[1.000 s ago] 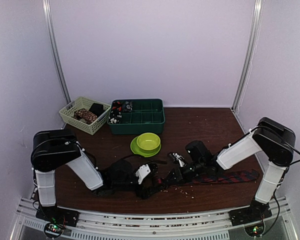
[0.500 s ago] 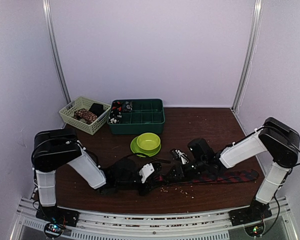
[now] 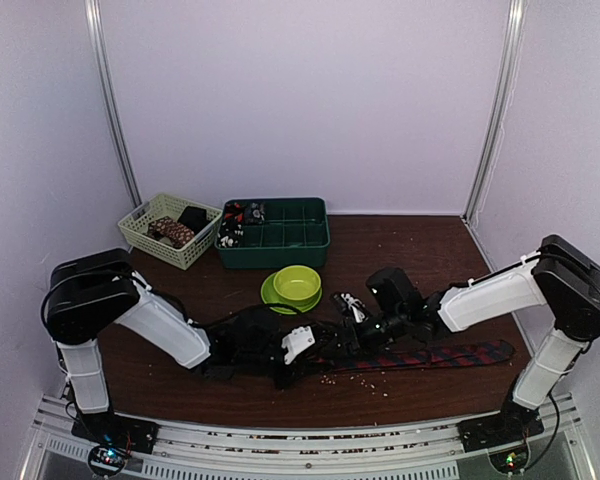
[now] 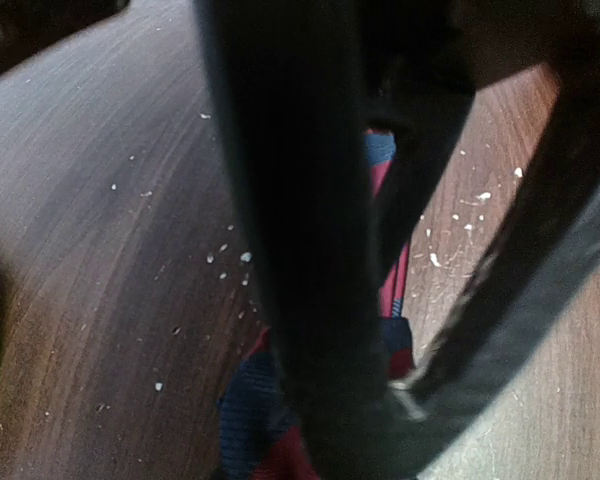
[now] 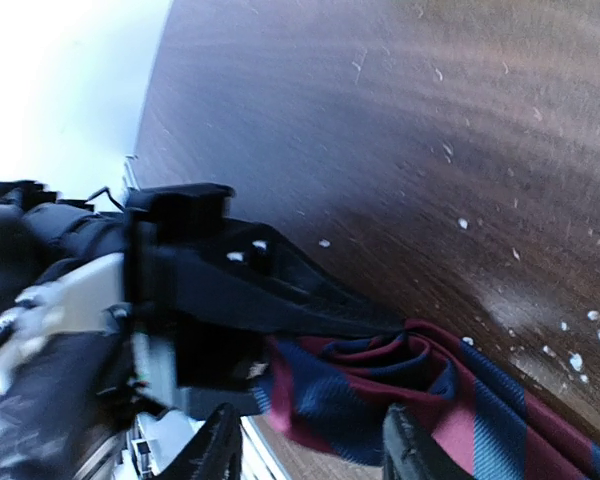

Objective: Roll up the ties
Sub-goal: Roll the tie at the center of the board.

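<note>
Along the near part of the brown table [image 3: 420, 260] the striped tie [image 3: 440, 355], red and navy, lies flat and stretched left to right, its wide end toward the right arm's base. At its left end the cloth is bunched into a small fold. The left gripper [image 3: 315, 353], lying low over the wood, is opening at that fold, its dark fingers slightly apart. The right gripper [image 5: 315, 445] is just beside it, a little farther back and to the right; its fingertips stand spread, with the folded end under the gap and not clamped. Pale crumbs [image 3: 355, 378] are scattered on the wood near the tie.

Farther back, near the middle, a lime-green bowl [image 3: 297, 282] sits on a lime-green plate [image 3: 273, 298]. At the back, just left of the middle, stands a dark green compartment tray [image 3: 273, 262] with small dark items in its left cells. Left of it is a pale woven basket [image 3: 160, 248] holding a patterned roll and a dark one.
</note>
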